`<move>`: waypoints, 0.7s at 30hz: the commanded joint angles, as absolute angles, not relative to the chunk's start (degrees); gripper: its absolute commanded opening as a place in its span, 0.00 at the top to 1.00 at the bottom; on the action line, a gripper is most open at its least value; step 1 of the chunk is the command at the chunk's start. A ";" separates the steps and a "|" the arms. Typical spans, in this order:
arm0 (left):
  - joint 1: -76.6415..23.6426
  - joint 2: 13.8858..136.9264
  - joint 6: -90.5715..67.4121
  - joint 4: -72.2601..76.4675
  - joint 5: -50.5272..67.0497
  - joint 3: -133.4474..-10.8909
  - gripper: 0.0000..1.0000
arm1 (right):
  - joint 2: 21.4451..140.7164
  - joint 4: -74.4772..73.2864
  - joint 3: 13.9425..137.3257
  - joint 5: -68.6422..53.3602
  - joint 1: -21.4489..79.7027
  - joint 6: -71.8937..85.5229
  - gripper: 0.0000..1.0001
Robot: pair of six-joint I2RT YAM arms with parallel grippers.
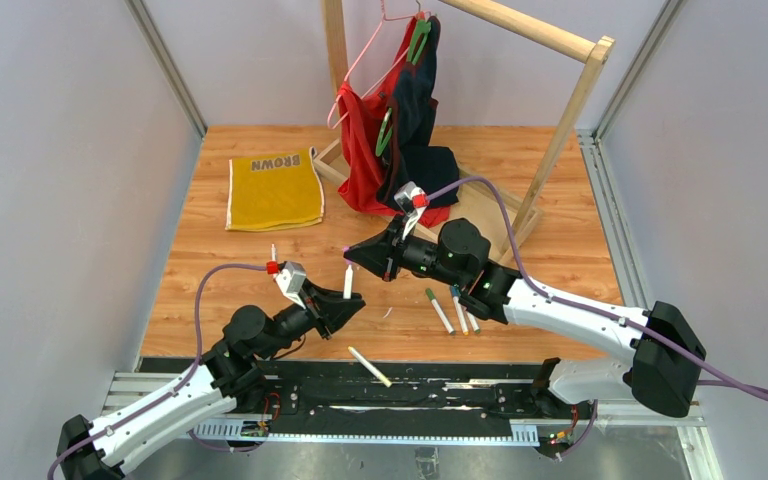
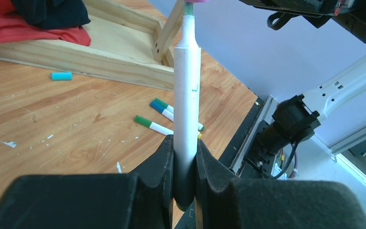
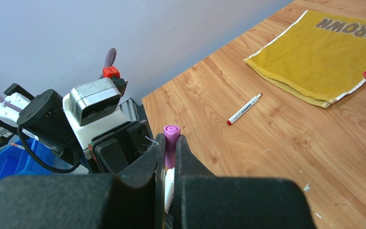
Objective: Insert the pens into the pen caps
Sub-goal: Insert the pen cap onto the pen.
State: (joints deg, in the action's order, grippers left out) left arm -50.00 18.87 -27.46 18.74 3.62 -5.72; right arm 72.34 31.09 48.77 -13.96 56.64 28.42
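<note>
1. Wood-grain tabletop [image 1: 230,300] ran between plain grey walls [image 1: 60,200]. At its near edge a loose pen [image 1: 370,366] lay slantwise, partly over the black base rail [image 1: 460,395].
2. Just beyond that edge, the left gripper [image 1: 343,303] was clamped on the lower end of the held pen [image 1: 348,282]. This pen stood upright, and in the left wrist view both pads pressed its white barrel [image 2: 187,95].
3. Directly above it, the right gripper [image 3: 170,152] was pinched tight on the purple cap [image 3: 171,136]. The held pen's tip met the cap from below. Whether the tip sat inside the cap could not be told.
4. To the right, beneath the right arm, three pens [image 1: 440,310] lay close together on the wood, their coloured ends pointing away from the near edge.
5. Left of the grippers, a red-tipped pen [image 3: 244,109] lay alone, with bare wood all round it out to the left wall.
6. Farther back, a teal cap [image 2: 61,76] lay on its side just in front of the wooden rack [image 1: 550,130], apart from every pen.
7. At the far left lay a flat yellow towel [image 1: 275,188]. Red and dark clothes [image 1: 400,130] hung from the rack and crowded the far middle of the table.
</note>
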 commanded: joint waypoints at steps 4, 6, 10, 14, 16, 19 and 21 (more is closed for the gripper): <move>-49.83 17.61 -27.42 21.27 4.02 -5.54 1.00 | 72.18 31.60 47.46 -11.95 57.41 27.14 0.99; -49.83 17.51 -27.42 21.27 4.12 -5.48 1.00 | 72.16 31.56 47.46 -11.58 57.46 26.88 1.00; -49.83 17.49 -27.50 21.27 4.39 -5.45 1.00 | 72.00 31.51 47.43 -10.88 57.46 26.27 1.00; -49.83 17.19 -27.59 21.27 4.48 -5.37 1.00 | 71.90 31.39 47.30 -10.44 57.43 25.71 0.99; -49.83 17.03 -27.67 21.27 4.44 -5.33 1.00 | 71.66 31.33 47.14 -10.01 57.40 25.51 0.99; -49.83 16.89 -27.76 21.27 4.48 -5.19 1.00 | 71.27 31.35 46.79 -9.30 57.45 25.13 0.99; -49.83 16.88 -27.86 21.27 4.61 -5.19 1.00 | 70.99 31.34 46.66 -8.85 57.41 24.69 0.99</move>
